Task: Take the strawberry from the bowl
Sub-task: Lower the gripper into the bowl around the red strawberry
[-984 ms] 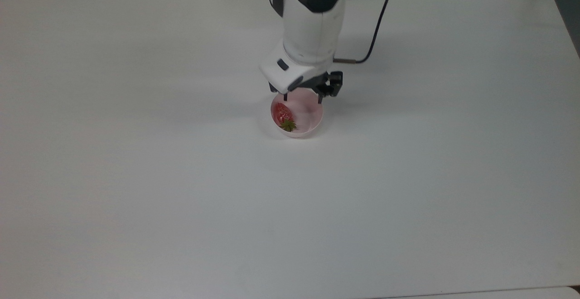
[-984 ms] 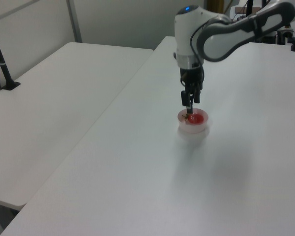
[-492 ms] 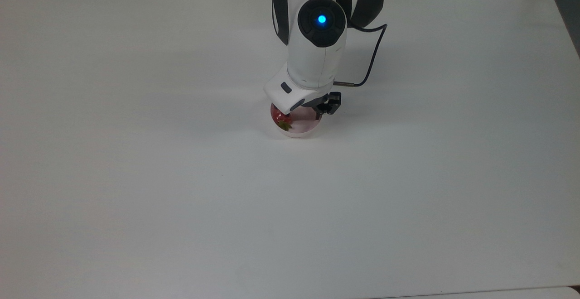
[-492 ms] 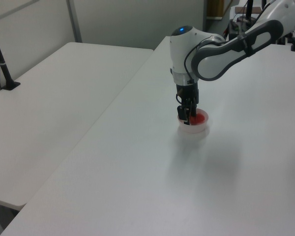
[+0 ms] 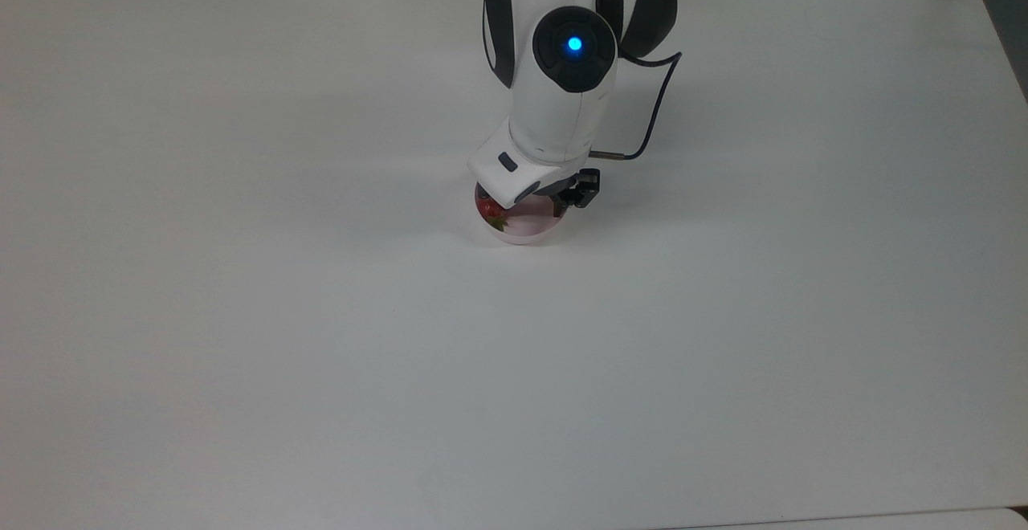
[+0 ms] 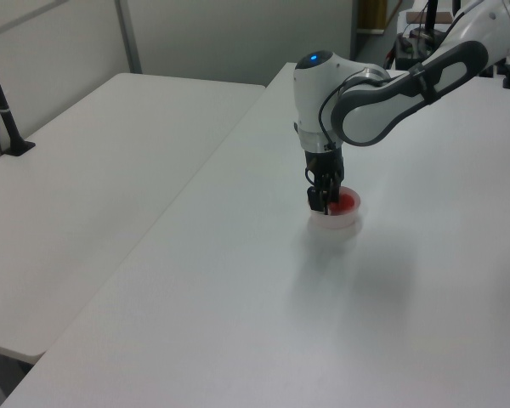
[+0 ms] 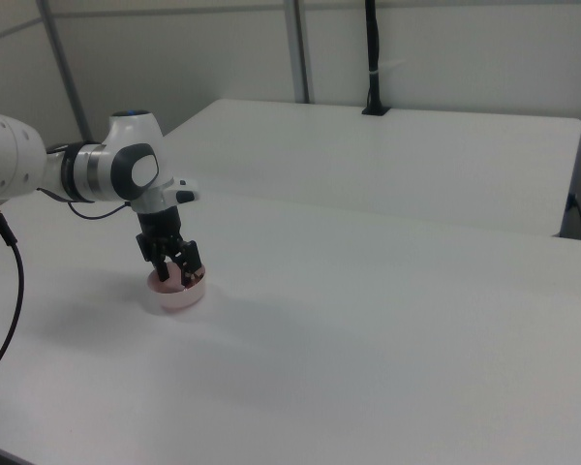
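Observation:
The pale pink bowl [image 5: 522, 229] stands on the white table, a little past its middle in the top view. The red strawberry [image 5: 487, 209] lies against the bowl's wall on the top view's left, its green cap toward the camera, and the white hand half covers it. My gripper [image 5: 530, 205] is lowered into the bowl with its fingers apart, one dark fingertip [image 5: 557, 210] near the wall on the top view's right. In the left view the gripper [image 6: 321, 202] dips into the bowl [image 6: 336, 223] beside the strawberry [image 6: 348, 202]. The right view shows the gripper [image 7: 175, 274] open over the bowl [image 7: 178, 296].
The white table [image 5: 321, 353] spreads wide around the bowl. A black cable [image 5: 654, 112] loops off the wrist. A second white table [image 6: 85, 170] adjoins it, with a black clamp post [image 6: 4, 110] on its far edge.
The gripper has come down from just above the bowl's rim into the bowl. The hand now covers part of the strawberry in the top view. The fingers stay apart.

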Robot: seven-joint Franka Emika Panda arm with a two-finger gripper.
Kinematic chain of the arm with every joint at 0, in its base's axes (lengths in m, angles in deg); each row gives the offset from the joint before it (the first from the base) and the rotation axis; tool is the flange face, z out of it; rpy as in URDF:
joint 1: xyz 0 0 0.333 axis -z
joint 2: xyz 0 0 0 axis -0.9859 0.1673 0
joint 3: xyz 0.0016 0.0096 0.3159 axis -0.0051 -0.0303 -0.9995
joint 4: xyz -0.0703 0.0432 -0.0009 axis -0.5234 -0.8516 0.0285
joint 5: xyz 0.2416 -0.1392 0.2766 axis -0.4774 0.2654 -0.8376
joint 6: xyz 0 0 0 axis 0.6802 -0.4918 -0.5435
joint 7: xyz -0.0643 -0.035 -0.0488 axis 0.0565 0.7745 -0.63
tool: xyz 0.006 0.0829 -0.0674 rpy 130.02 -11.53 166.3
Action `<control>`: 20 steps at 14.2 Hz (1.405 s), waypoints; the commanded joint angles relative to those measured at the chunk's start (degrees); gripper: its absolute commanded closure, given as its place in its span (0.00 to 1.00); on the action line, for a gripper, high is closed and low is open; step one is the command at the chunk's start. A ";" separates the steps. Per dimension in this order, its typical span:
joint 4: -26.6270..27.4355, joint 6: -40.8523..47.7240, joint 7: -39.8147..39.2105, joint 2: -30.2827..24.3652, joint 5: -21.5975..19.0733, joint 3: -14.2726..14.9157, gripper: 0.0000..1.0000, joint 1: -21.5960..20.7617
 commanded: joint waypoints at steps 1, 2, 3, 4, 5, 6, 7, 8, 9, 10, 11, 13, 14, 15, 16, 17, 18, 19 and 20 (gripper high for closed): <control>1.30 -3.35 2.06 1.12 1.43 0.94 0.32 -1.27; 1.30 -3.35 2.07 1.21 1.43 0.94 0.34 -1.27; 1.30 -3.43 2.07 1.30 1.87 0.85 0.40 -1.27; 1.30 -3.43 2.07 1.56 2.22 0.85 0.46 -1.27; 1.38 -3.35 1.81 1.48 2.48 0.85 0.55 -1.27; 1.39 -3.35 1.63 1.39 2.49 0.85 0.61 -1.18; 1.30 -3.26 1.45 1.21 2.49 0.85 0.65 -1.09; 1.21 -3.17 1.45 1.12 2.49 0.85 0.66 -1.00; 1.21 -3.08 1.54 1.04 2.49 0.85 0.66 -1.00; 1.12 -2.91 1.45 0.86 2.49 0.85 0.68 -1.09; 1.12 -2.73 1.54 0.69 2.49 0.85 0.68 -1.09; 1.03 -2.64 1.54 -0.01 2.40 0.85 0.68 -0.92; 0.86 -2.56 1.54 -0.63 2.40 0.85 0.69 -0.74; 0.86 -2.47 1.54 -1.33 2.31 0.93 0.69 -0.56; 0.68 -1.68 1.54 -1.77 2.22 1.02 0.69 -0.56; 0.51 -0.81 1.45 -2.56 2.05 1.11 0.69 -0.48; 0.51 -0.01 1.28 -3.18 1.87 1.11 0.69 -0.47; 0.51 0.60 1.02 -3.53 1.87 1.11 0.56 -0.47; 0.51 1.31 1.71 -3.53 1.87 1.11 0.10 -0.56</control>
